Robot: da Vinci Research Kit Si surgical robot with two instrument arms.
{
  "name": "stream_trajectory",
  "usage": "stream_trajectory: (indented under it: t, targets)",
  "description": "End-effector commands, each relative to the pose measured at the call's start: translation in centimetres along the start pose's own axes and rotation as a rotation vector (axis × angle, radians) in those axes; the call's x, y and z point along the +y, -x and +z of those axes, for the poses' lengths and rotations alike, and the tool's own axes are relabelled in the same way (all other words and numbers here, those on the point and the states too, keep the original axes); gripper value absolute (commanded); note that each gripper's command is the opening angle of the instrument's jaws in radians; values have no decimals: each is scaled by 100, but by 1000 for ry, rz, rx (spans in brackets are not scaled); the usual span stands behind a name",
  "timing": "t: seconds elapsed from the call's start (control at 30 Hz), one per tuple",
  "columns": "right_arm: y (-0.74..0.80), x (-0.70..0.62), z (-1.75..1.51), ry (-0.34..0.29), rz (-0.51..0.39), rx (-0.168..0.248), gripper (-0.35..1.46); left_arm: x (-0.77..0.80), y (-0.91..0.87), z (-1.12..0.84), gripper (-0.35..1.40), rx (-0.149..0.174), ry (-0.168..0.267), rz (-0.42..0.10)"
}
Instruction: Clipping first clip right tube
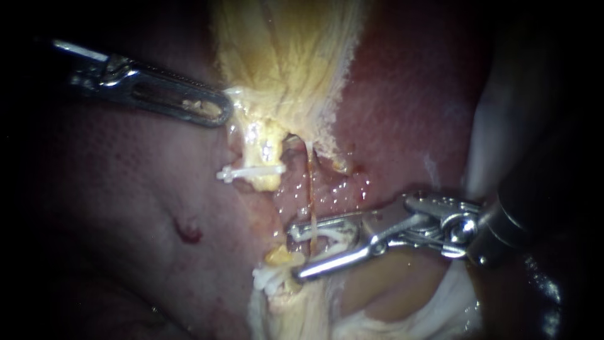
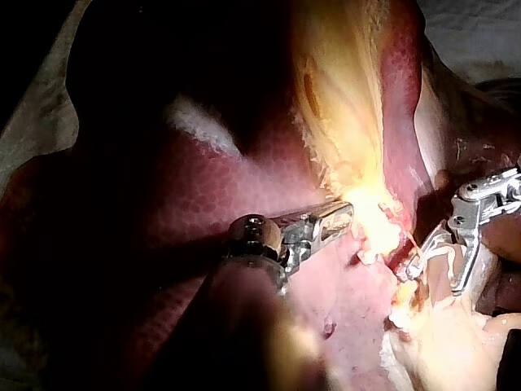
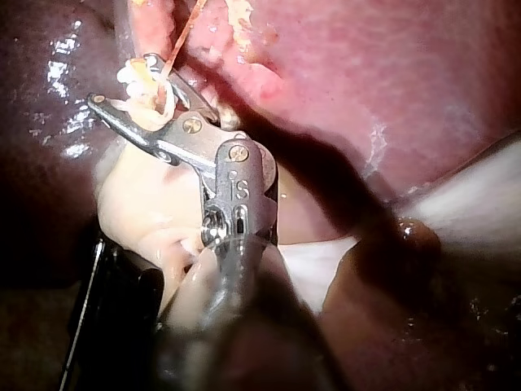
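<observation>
Status: the loaded clip [image 1: 330, 236] is in position at the right tube [image 1: 310, 189] but not closed. The right tube is the thin orange strand running from the gallbladder [image 1: 283, 56] across the liver [image 1: 126, 201].

Your right instrument [image 1: 296, 252] straddles the right tube. Its jaws stand apart, one on each side of the tube, and the loaded clip sits between them, touching both. A gap shows between the clip's legs, so judge the firing as not yet done. What is left:
1. Confirm that the right tube lies fully inside the loaded clip.
2. Close the jaws.
3. Release and withdraw.

Your left instrument [image 1: 217, 112] has its jaws clamped on the gallbladder edge, well apart from the right tube. A placed clip [image 1: 250, 171] crosses the thicker yellow tube [image 1: 264, 148] just beside the right tube. A second white clip [image 1: 267, 277] lies near the right tube's end farthest from the gallbladder.

View differences:
- **Endoscope view:** only this view shows both white clips, and the jaw tips just past the right tube.
- **Right wrist view:** it shows the right tube [image 3: 181, 37] running in between the right instrument [image 3: 122, 81] jaws. Of the other clips, only the second white one is visible.
- **Left wrist view:** it shows the left instrument [image 2: 330, 220] jaws together at the bright gallbladder tissue, with the right instrument [image 2: 456, 244] beyond the right tube. The loaded clip is too small to judge there
</observation>
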Motion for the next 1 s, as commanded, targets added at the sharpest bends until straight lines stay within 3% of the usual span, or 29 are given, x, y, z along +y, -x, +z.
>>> stream_trajectory:
  t: [0.03,0.27,0.63,1.0]
  targets:
    - [-1,-4,3,-18,8,4,50,0,0,0,-35,0,0,0]
    - [-5,-15,17,-77,23,12,49,0,0,0,-35,0,0,0]
    - [-4,-7,23,-73,27,15,49,0,0,0,-35,0,0,0]
    - [-3,-7,21,-75,39,14,45,0,0,0,-35,0,0,0]
